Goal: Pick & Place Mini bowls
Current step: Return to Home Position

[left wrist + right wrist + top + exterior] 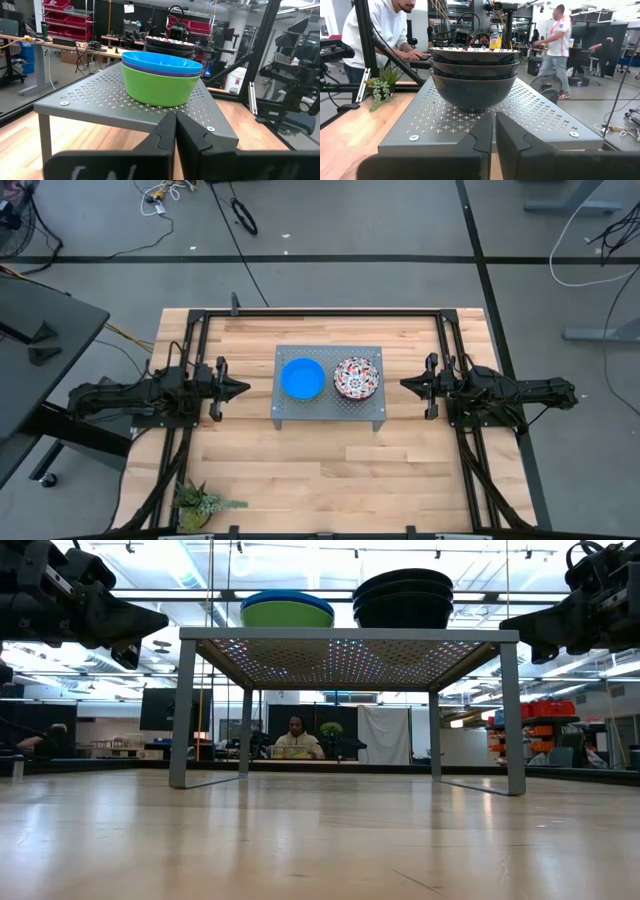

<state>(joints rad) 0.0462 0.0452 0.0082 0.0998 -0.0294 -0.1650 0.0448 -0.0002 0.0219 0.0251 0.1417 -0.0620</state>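
A: left gripper [240, 388] and right gripper [408, 385] both clenched, empty, flanking the tray [290, 412] mid-frame
B: bowls?
A: two stacks on the tray, bright blue stack [302, 377] left of patterned stack [356, 378]. Probably rigid, slick, chippable, so pinch the rim
B: overhead shows only the tops. Left wrist shows the green bowl [159, 87] at the bottom, right wrist shows three nested

Black jointed arms [130, 395], tapered jaws
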